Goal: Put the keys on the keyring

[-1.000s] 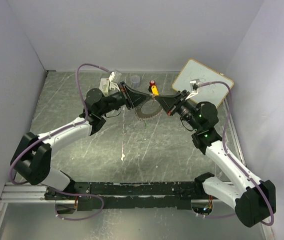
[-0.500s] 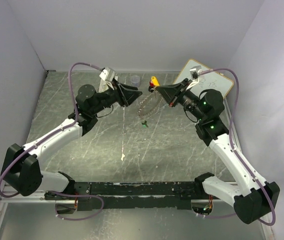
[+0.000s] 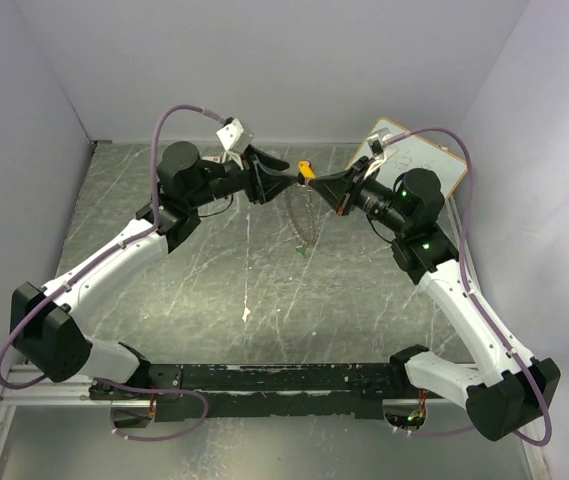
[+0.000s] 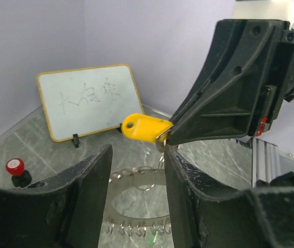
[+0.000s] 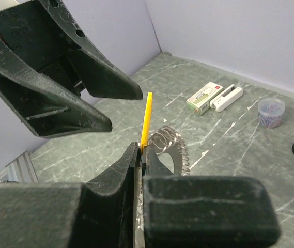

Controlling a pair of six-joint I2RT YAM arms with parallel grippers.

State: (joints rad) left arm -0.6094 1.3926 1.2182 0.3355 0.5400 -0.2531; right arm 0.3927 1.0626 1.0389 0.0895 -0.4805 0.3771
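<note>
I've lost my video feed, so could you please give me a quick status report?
Left gripper open, beside the yellow key. Right gripper shut on that key, aloft. Keyring hanging beneath it. Nothing seen in the way.

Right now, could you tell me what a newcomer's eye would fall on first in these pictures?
The bright yellow key stands out, pinched at the tips of the right gripper and held in the air over the far middle of the table. The left gripper faces it with open jaws, and the toothed silvery keyring hangs just below the key. Behind, a scribbled whiteboard leans at the far right corner.
</note>
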